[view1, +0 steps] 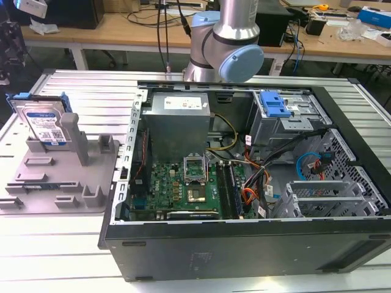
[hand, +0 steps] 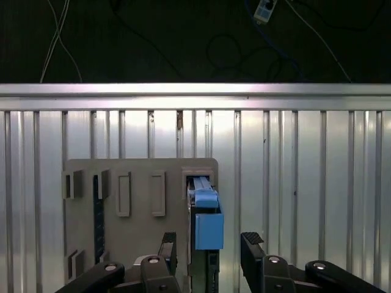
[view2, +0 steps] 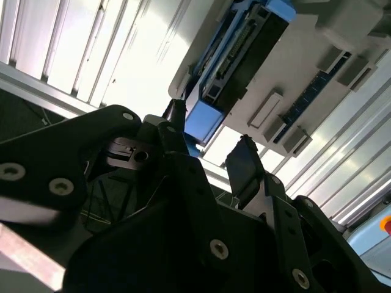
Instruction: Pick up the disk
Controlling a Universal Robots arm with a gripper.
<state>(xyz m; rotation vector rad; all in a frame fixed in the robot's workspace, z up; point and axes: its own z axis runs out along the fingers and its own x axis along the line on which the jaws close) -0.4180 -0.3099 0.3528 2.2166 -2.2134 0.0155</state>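
The gripper (hand: pixel 209 239) is hanging with its two black fingers (hand: pixel 251 241) spread apart and gripping nothing; in both wrist views they are framing the disk (hand: pixel 206 215) without touching it. In the second wrist view the gripper (view2: pixel 211 125) is sitting clear of the disk (view2: pixel 244 49), with bright tabletop showing between them. The disk is standing on edge in a slot of the grey fixture tray (hand: pixel 140 177), its blue rail facing the fingers. In the exterior view the disk (view1: pixel 44 122) is leaning upright against a post at the tray's (view1: pixel 61 183) ten o'clock corner. The tray is lying on the slatted metal table (view1: pixel 61 262), at nine o'clock from the open computer case (view1: pixel 244 256). The arm (view1: pixel 226 43) is rising at the case's twelve o'clock.
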